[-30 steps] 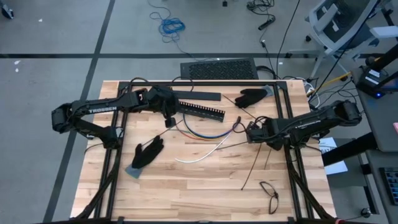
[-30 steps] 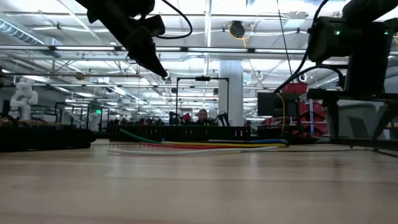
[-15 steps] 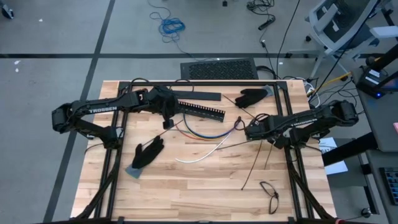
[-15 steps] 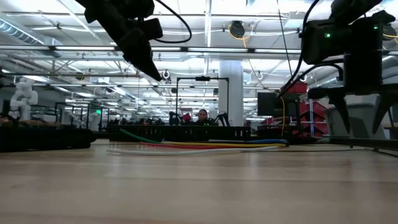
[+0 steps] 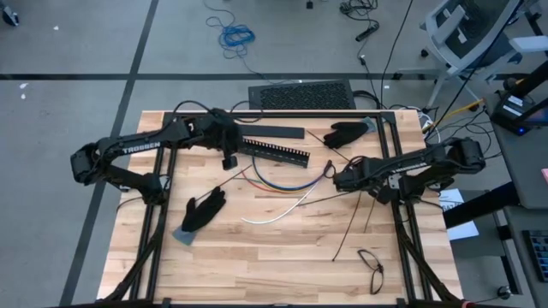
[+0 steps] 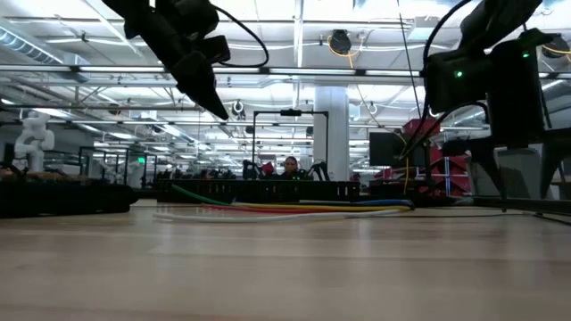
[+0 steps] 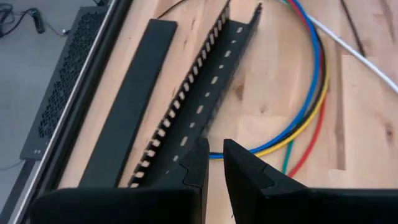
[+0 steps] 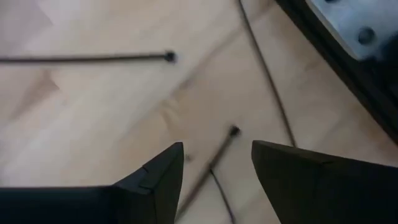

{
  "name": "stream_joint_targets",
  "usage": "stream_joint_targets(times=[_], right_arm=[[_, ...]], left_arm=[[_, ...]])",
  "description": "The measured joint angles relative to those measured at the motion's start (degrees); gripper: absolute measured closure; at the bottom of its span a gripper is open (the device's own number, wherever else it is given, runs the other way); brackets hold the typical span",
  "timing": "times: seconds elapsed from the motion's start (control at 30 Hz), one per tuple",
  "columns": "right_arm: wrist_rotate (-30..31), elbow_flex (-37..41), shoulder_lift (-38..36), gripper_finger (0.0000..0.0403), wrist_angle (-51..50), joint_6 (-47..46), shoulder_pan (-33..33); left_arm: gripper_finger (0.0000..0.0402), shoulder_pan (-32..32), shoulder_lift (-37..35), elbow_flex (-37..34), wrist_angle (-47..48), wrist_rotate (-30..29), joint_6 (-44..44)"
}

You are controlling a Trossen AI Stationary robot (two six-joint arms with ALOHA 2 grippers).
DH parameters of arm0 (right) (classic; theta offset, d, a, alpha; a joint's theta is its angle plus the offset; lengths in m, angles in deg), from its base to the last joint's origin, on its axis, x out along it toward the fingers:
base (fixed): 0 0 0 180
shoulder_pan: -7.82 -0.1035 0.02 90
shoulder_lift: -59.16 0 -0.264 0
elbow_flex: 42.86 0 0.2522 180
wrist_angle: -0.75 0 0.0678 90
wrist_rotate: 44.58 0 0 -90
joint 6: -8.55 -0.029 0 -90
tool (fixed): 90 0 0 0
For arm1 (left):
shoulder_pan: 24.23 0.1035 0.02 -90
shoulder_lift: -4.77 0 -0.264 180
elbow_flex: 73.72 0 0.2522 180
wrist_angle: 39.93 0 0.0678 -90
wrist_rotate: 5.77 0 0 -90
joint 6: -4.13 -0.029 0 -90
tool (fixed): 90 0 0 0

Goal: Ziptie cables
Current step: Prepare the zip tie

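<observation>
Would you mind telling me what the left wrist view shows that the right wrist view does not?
Only the left wrist view shows the slotted bar, the flat black strip and the cables, with the left hand nearly shut above them. Only the right wrist view shows thin zip ties beneath the open right hand. Both show the wooden table.

black slotted bar (image 5: 276, 151), flat black strip (image 5: 272, 132), two gloves (image 5: 202, 210) (image 5: 345, 133), glasses (image 5: 372, 267) on table (image 5: 257, 248).
</observation>
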Motion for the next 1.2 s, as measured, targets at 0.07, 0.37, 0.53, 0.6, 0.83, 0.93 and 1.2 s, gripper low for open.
stream_joint_targets(times=[0.07, 0.37, 0.53, 0.6, 0.83, 0.93, 1.2], right_arm=[[-0.1, 0.0, 0.4, 0.0214, 0.7, 0.0, -0.5], [-3.2, 2.4, 0.5, 0.0230, 4.2, -1.0, -3.8], [-1.5, 3.4, 0.6, 0.0239, 7.8, -0.6, 0.3], [-1.5, 4.0, 0.6, 0.0240, 7.3, -0.6, 1.8], [-1.5, 4.3, 0.7, 0.0241, 9.2, -0.5, -0.5], [-2.0, 4.8, 0.6, 0.0241, 9.1, -0.7, -1.6], [-4.3, 2.0, 0.4, 0.0242, 4.7, -0.2, -3.7]], left_arm=[[0.0353, 0.6, 0.0, 0.0, 0.1, 0.0, 0.0], [0.0353, 2.5, 0.0, 0.0, 0.3, 0.6, -1.5], [0.0353, 4.0, 0.0, 0.0, 0.3, 5.0, -1.6], [0.0353, 4.5, 0.0, 0.0, 0.3, 6.4, -1.5], [0.0353, 5.7, 0.0, 0.0, 0.3, 7.5, -2.9], [0.0353, 6.1, 0.0, 0.0, 0.3, 7.5, -3.0], [0.0353, 6.8, 0.0, 0.0, 0.3, 7.4, -3.1]])
